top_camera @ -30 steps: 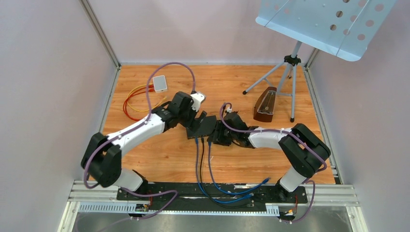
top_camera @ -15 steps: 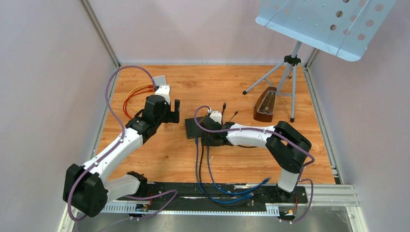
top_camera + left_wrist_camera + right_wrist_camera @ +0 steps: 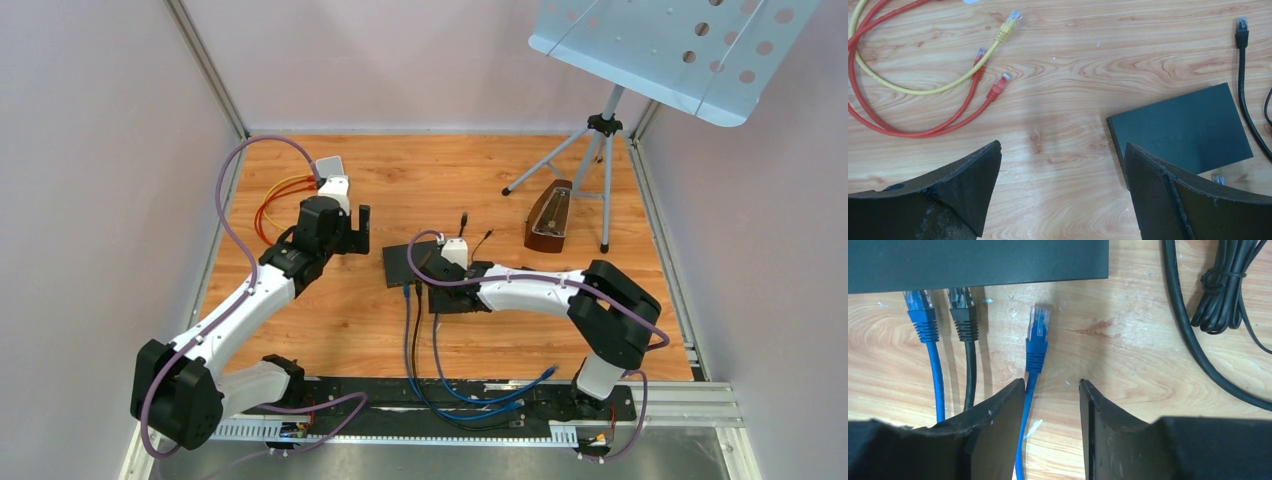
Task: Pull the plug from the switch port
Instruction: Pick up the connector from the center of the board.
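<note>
Right pincer (image 3: 1051,386) spread, blue cable (image 3: 1020,440) loose between its fingers. Plug (image 3: 1038,330) lies free mid-worktop (image 3: 1133,345), just clear of switch (image 3: 978,257); two other plugs (image 3: 923,320) seated. Left pincer (image 3: 1062,147) spread, idle. Pull looks done.

Black switch (image 3: 978,257); at its port edge a blue plug (image 3: 920,315), a black plug (image 3: 964,315) and a loose blue plug (image 3: 1038,332); tabletop (image 3: 1128,340) orange wood-grain.

Blue plug (image 3: 1038,322) loose beside black switch (image 3: 978,257)
</note>
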Tool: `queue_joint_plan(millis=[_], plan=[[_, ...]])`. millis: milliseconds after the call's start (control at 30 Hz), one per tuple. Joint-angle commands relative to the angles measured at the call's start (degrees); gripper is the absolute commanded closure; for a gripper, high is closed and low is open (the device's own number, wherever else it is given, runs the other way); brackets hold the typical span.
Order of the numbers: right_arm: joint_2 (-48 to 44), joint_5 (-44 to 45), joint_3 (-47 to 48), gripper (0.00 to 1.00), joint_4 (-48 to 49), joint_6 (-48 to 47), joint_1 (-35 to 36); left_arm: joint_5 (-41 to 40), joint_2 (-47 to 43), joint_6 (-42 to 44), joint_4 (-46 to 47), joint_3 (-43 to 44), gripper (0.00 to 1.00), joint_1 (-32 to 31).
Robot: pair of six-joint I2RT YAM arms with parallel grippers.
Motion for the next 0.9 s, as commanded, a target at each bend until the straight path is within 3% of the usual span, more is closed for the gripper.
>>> queue_joint_plan(millis=[0, 300, 467, 533, 667, 867], plan=[[-3.3, -1.1, -0.3, 0.56, -0.4, -3.0, -0.1, 0.0, -1.2, -1.6, 1.2, 0.1, 0.00, 0.4], [2.2, -6.9, 1.8, 0.60, -0.8, -5.0, -0.3, 0.1, -1.2, -1.2, 0.9, 0.4, 0.00, 0.5], [2.3, -6.9, 2.4, 0.83, -2.4, -6.7, -0.2, -0.2, -0.5, -1.0, 0.9, 0.6, 0.00, 0.5], [1.2, -6.4, 3.0, 0.97, -3.8, -7.6, -0.2, -0.2, -0.3, -0.9, 0.9, 0.7, 0.00, 0.6], [-5.3, -5.1, 3.5, 1.00, -7.6, -10.3, -0.3, -0.2, -0.2, -0.8, 0.9, 0.8, 0.00, 0.6], [-22.6, -1.9, 4.6, 1.00, -11.8, -14.9, -3.0, 0.6, 0.9, -0.4, 0.9, 1.7, 0.00, 0.8]])
